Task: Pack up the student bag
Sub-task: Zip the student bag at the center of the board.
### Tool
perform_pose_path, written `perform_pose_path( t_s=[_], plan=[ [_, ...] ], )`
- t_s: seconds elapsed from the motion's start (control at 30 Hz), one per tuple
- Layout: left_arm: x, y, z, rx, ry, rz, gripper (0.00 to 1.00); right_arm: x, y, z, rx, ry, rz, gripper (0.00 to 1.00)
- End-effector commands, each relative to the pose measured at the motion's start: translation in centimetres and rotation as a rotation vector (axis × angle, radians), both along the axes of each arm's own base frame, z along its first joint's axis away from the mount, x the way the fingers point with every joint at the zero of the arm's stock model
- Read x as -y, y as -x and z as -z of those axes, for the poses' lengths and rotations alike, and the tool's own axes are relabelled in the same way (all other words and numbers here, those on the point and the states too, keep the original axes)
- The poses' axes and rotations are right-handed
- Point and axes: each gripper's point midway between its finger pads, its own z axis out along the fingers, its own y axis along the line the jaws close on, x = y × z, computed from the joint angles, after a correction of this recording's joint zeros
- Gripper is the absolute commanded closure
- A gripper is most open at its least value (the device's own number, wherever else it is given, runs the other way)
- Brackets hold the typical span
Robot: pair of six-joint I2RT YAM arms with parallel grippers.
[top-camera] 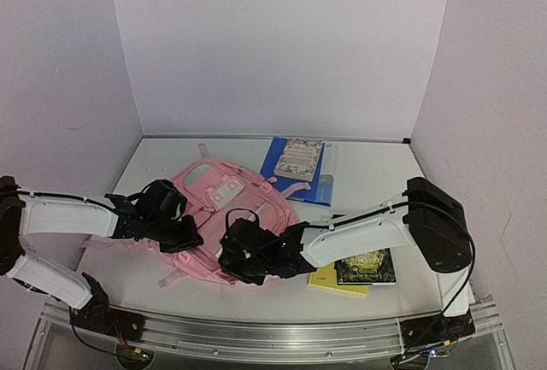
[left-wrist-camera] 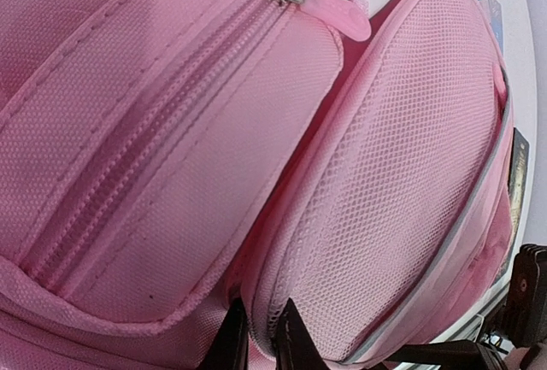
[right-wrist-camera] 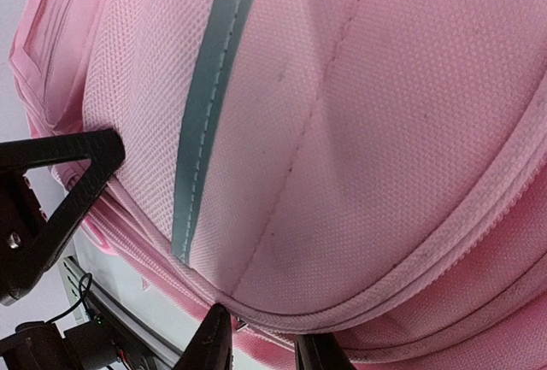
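Left tool (left-wrist-camera: 261, 317) pinches student bag (left-wrist-camera: 256, 131); books (top-camera: 295, 158) in overhead and left wrist views.

the left arm (top-camera: 64, 216) is stretched low to the right, wrist tipped down. the left pincer (left-wrist-camera: 260, 331) is seen almost closed, with a fold of the student bag (left-wrist-camera: 171, 173) nipped between its dark fingertips. the right arm (top-camera: 367, 233) is reached leftward from a raised elbow. the right pincer (right-wrist-camera: 263, 336) is held with jaws somewhat apart astride the bag's edge; a firm grip cannot be judged.
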Motion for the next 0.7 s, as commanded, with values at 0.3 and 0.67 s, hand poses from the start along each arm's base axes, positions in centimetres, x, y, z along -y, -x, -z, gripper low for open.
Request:
perform_pose_path(
  t_s=[0.3, 0.67],
  plan=[
    [1.9, 0.4, -1.9, 0.055, 0.101, 0.087, 1.0, -2.7, 0.2, -1.6, -0.055, -0.126, 0.086, 0.75],
    [2.5, 0.6, -2.1, 0.063, 0.127, 0.121, 1.0, -2.8, 0.8, -0.9, -0.11, -0.166, 0.163, 0.85]
  ],
)
